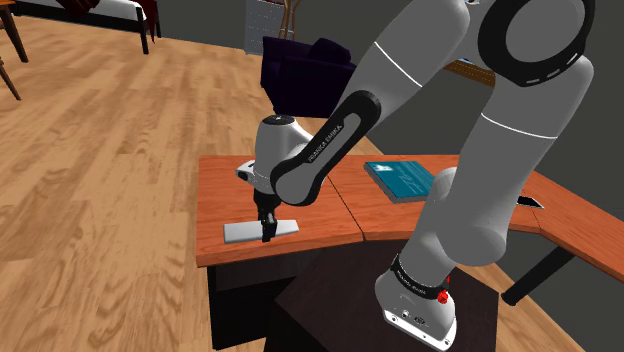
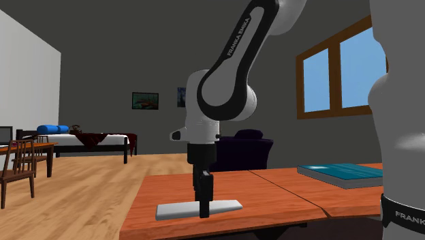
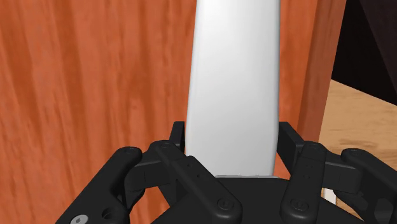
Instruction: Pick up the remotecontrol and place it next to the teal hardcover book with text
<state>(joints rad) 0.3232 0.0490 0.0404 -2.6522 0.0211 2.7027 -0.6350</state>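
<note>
Wooden desk (image 1: 230,185) stood on a plank floor (image 1: 100,200). Black fingers (image 3: 179,136) pressed against both long edges of the white remote (image 3: 235,76), clasping it where it lay flat by the desk's near edge, toward the shoulder view's left. The gripper (image 1: 267,234) stood upright over its middle. A teal book (image 1: 400,180) lay well apart to that view's right, a dark sofa (image 1: 300,65) beyond.
</note>
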